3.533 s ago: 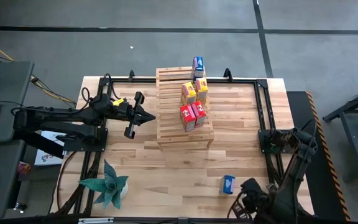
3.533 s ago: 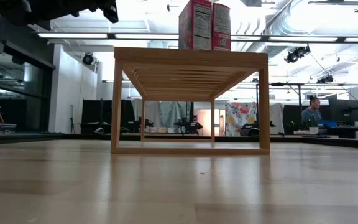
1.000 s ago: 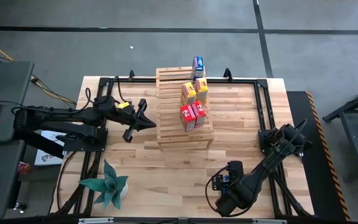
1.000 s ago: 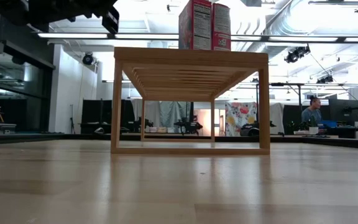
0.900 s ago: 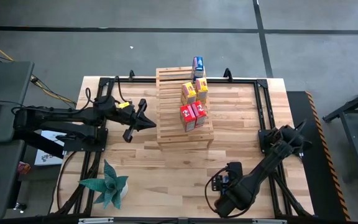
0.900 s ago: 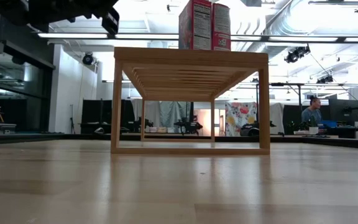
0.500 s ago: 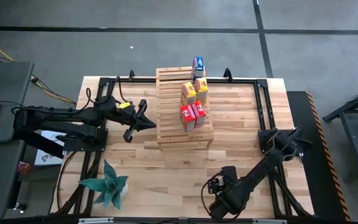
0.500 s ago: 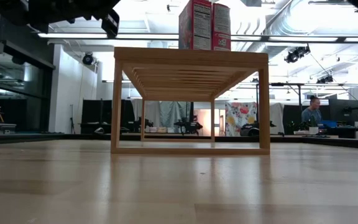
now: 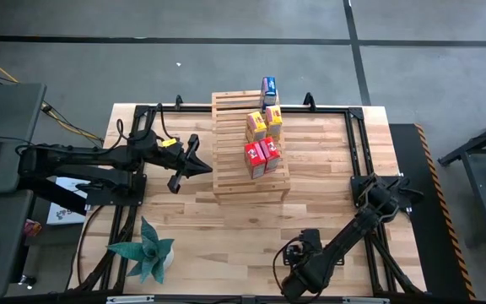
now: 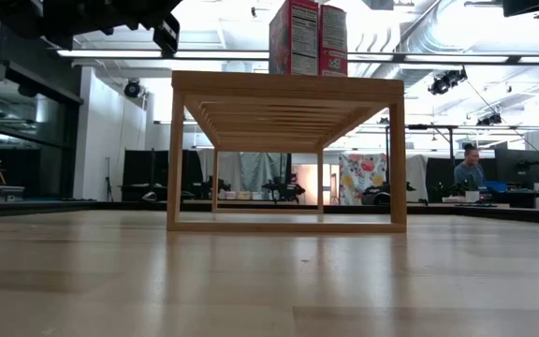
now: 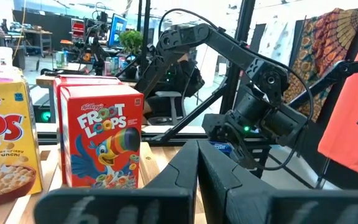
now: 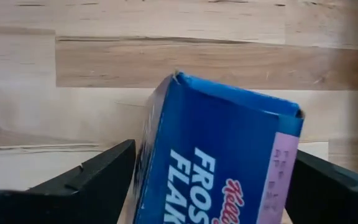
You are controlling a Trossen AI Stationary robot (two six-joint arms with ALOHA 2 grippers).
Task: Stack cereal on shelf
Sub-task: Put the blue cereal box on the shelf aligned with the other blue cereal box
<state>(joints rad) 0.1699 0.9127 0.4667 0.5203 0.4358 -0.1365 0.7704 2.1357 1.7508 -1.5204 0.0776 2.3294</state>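
While right gripper (image 12: 210,171) fingers straddle blue "FROS FLAK" box (image 12: 219,158), seemingly gripped, left gripper (image 11: 197,168) closed beside "FROOT LOOPS" box (image 11: 101,137).

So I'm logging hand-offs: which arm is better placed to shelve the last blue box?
Right. The right gripper has the blue box between its fingers near the table's front edge. The left gripper waits shut beside the shelf.

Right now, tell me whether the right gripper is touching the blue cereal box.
Touching. The right wrist view shows the blue cereal box between the right gripper's jaws, both meeting its sides with no gap.
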